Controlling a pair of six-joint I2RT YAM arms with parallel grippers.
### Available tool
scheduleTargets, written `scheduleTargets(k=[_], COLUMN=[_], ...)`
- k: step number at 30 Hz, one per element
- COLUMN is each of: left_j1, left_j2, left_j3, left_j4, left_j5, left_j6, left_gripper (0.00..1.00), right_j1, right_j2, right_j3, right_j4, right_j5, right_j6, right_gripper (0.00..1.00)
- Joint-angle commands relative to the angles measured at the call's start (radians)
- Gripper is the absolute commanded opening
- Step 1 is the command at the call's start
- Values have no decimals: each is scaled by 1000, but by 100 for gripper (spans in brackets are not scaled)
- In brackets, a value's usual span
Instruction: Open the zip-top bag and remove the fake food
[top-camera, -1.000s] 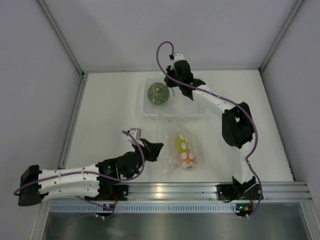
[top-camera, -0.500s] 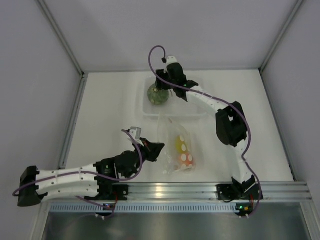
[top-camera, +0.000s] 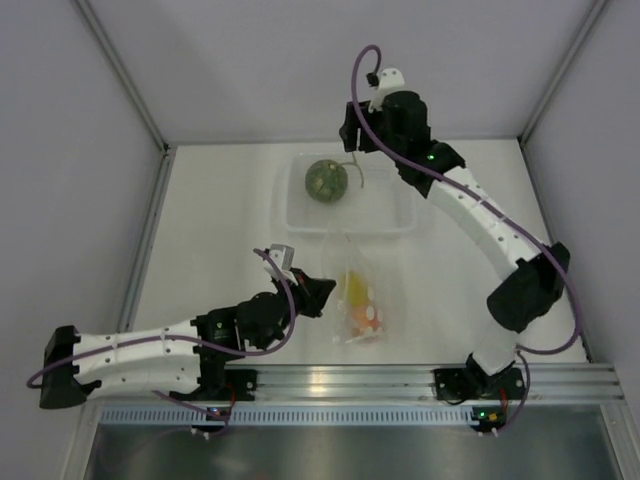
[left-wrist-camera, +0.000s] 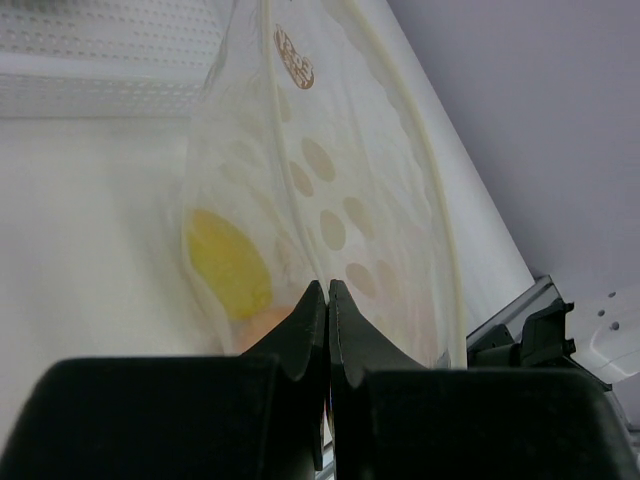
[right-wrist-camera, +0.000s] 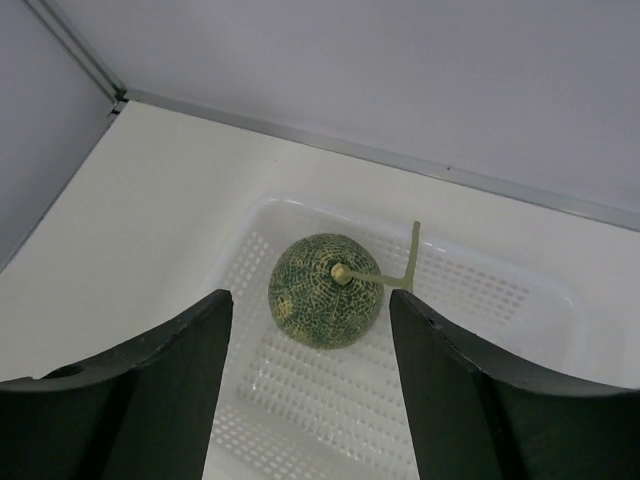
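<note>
Left jaws clenched on the left edge of the zip-top bag, that side held up off the desk. Right jaws spread wide and empty, hanging over the green melon, which sits in the clear tub at the far side, stem pointing right. The bag lies just in front of the tub, long axis running near to far, with the yellow fruit and the orange-red fruit inside.
</note>
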Motion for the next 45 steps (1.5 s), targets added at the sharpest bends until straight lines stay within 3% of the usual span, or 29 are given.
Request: scheduleTargets(k=[1,8,15,19,24,31,38,45], left_j1=[-3,-3,-2,-2,-3,-2,-3,-9], left_j2=[23,88,200,282,344,442,559,620], left_j3=[85,160,263,309,357,438,545,585], left_j4=[-11,-17,-17,-17,-17,-17,-26,-25], left_j5=[-6,-56,-87,-119,-156,-176,-169,-168], left_j6=[36,-10,-34,-73,-119,-169,-196,-261], left_gripper=[0,0,0,0,0,0,0,0], right_j1=[-3,6,9,12,21,32,49,67], right_j2=[-139,-519,-768,-865,-880,-886,-862,-758], right_j3=[-98,-510,-668,-706,-732,-849,-930,-907], right_j4=[-124,-49,-89,-132,-184,-123,-43,-63], right_j5=[3,-94,-287,-313,-323,-304,-264,-140], right_j6=[9,153,225,261,273,345,411,451], right_gripper=[62,44,35,26,21,14,14,13])
